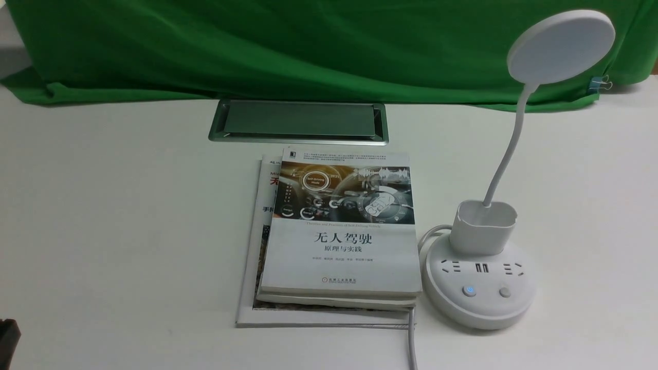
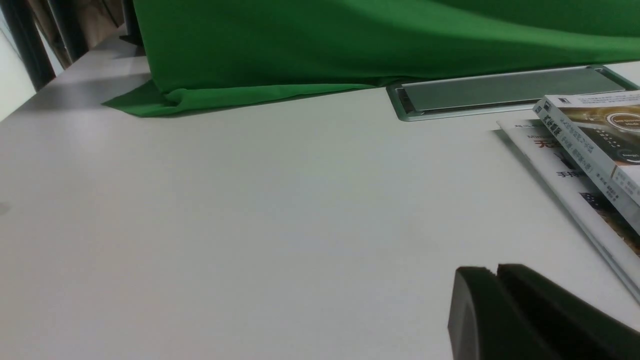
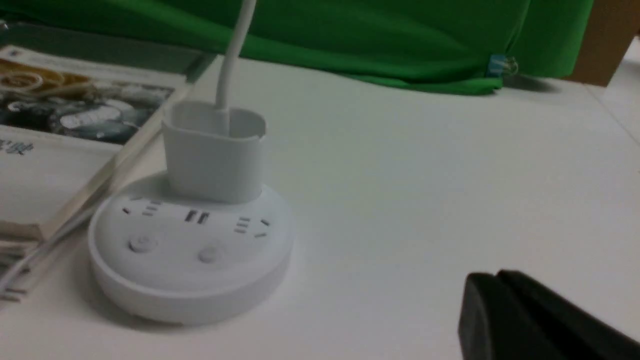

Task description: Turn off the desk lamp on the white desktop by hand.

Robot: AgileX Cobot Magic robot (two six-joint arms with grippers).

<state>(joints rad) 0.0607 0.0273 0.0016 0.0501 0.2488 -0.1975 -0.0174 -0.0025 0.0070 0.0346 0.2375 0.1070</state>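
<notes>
The white desk lamp stands on the white desktop [image 1: 103,216] at the right. Its disc head [image 1: 561,46] is raised on a thin bent neck above the cup-shaped holder [image 1: 483,226] and the round base [image 1: 480,303]. The base has two small buttons: the left one [image 1: 469,291] glows blue and the right one [image 1: 505,292] is grey. In the right wrist view the base [image 3: 190,280] lies ahead of my right gripper [image 3: 497,275], which is shut, empty and well apart from it. My left gripper [image 2: 496,270] is shut and empty over bare desktop, with only a dark corner [image 1: 7,336] showing in the front view.
A stack of books [image 1: 342,231] lies just left of the lamp base, with the lamp's white cord [image 1: 411,339] running along it to the front edge. A silver-framed hatch [image 1: 298,121] sits behind the books. Green cloth [image 1: 308,46] covers the back.
</notes>
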